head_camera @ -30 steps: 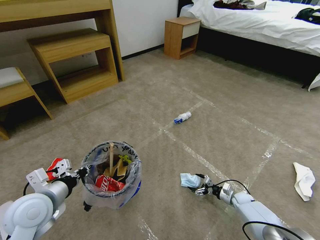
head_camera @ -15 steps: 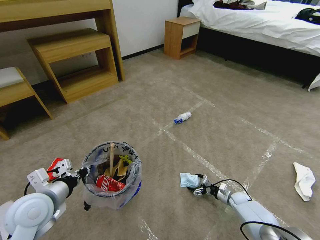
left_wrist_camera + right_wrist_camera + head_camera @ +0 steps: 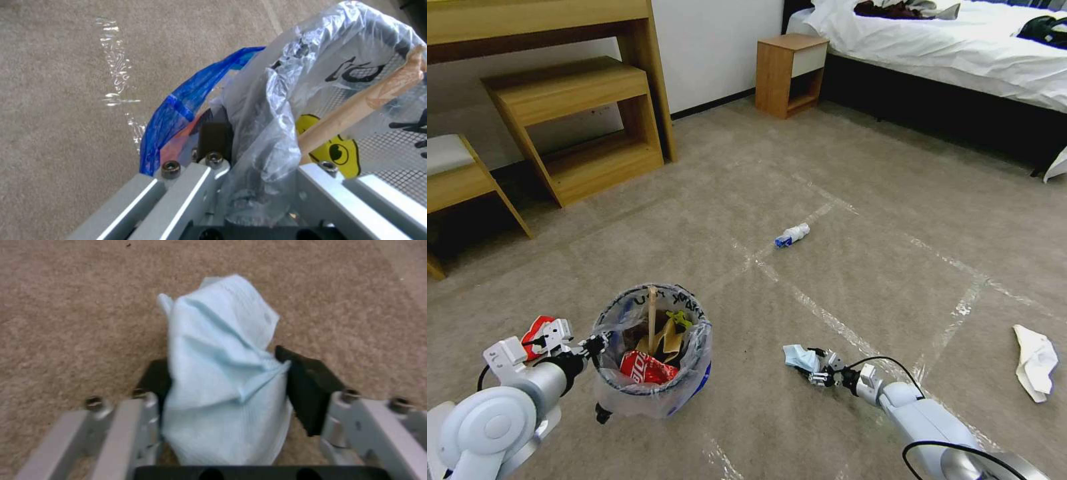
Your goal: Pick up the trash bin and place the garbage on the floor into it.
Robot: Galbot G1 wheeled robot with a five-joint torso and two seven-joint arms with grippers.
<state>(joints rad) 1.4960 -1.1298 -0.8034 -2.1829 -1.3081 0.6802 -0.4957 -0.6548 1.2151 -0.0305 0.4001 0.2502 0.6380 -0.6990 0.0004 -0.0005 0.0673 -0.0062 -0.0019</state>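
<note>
1. Your left gripper (image 3: 594, 345) is clamped on the trash bin (image 3: 652, 353) rim; can, brown paper and stick are already inside.
2. Your right gripper (image 3: 229, 380) is pinching the light-blue mask (image 3: 225, 373) low over the floor (image 3: 860, 267).
3. You have left the bottle (image 3: 792, 235), white tissue (image 3: 1035, 360) and red wrapper (image 3: 534, 329).

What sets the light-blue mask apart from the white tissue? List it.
The mask is light blue and bunched up; the tissue is white and more spread out. The mask sits pinched between the pads of the right gripper, near the trash bin; the tissue lies untouched, far to the robot's right. Both are soft, crumpled litter not yet in the bin.
</note>
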